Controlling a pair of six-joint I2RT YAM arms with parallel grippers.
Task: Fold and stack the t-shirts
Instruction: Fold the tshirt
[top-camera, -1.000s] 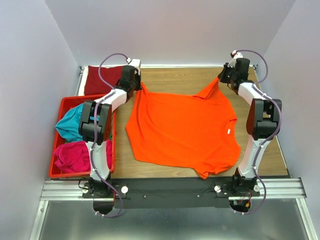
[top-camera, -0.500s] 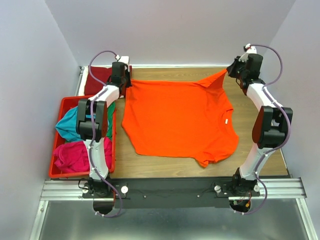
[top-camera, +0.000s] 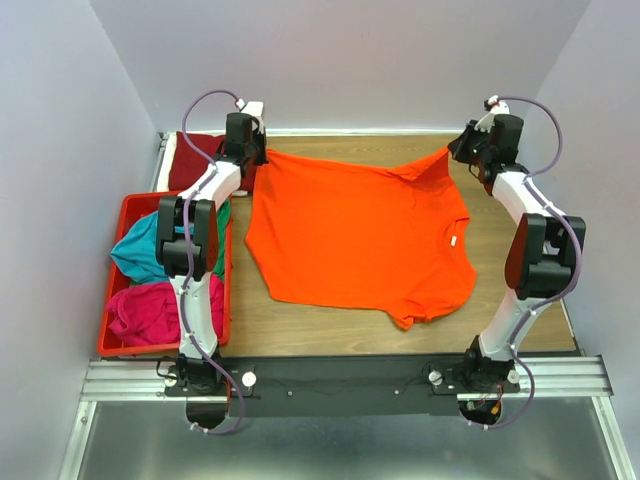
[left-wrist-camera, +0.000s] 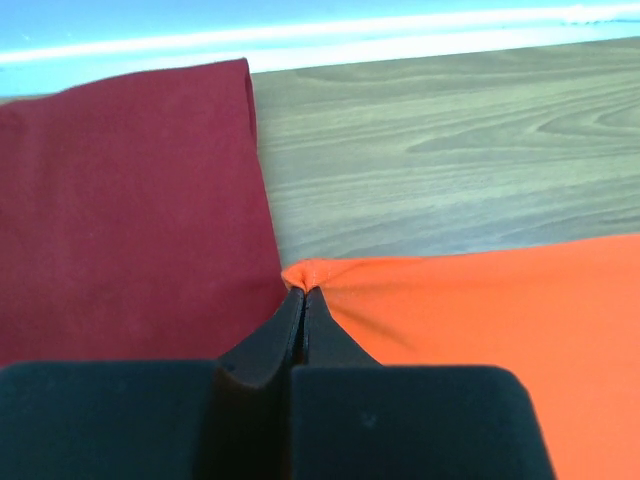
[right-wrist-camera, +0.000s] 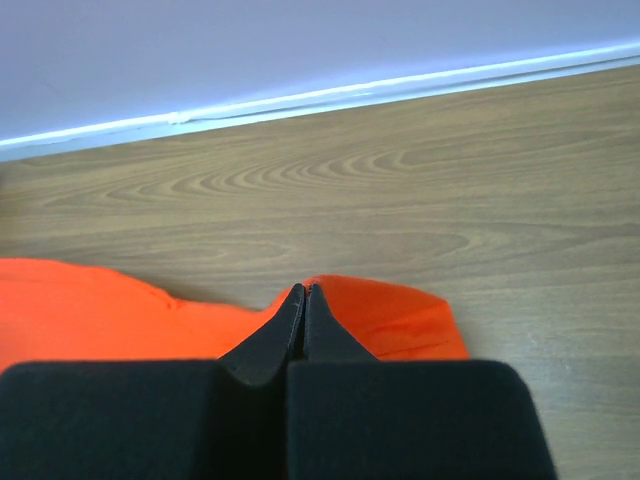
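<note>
A bright orange t-shirt (top-camera: 360, 235) lies spread across the middle of the wooden table, its far edge stretched between both arms. My left gripper (top-camera: 262, 155) is shut on its far left corner (left-wrist-camera: 310, 275). My right gripper (top-camera: 450, 152) is shut on the far right corner (right-wrist-camera: 385, 310), which rises in a peak. A folded dark red t-shirt (top-camera: 200, 160) lies at the far left, right beside the left gripper (left-wrist-camera: 303, 292). In the right wrist view the right gripper (right-wrist-camera: 305, 290) pinches orange cloth well above the wood.
A red plastic crate (top-camera: 112, 345) at the left edge holds a teal t-shirt (top-camera: 140, 250), a magenta one (top-camera: 145, 310) and a strip of green cloth (top-camera: 222, 215). The back wall (right-wrist-camera: 300, 50) stands close behind both grippers. The black rail (top-camera: 340, 378) runs along the near edge.
Both grippers have pulled apart and toward the back wall, stretching the orange t-shirt's far edge straight. The shirt has slid away from the near edge and lies flatter.
</note>
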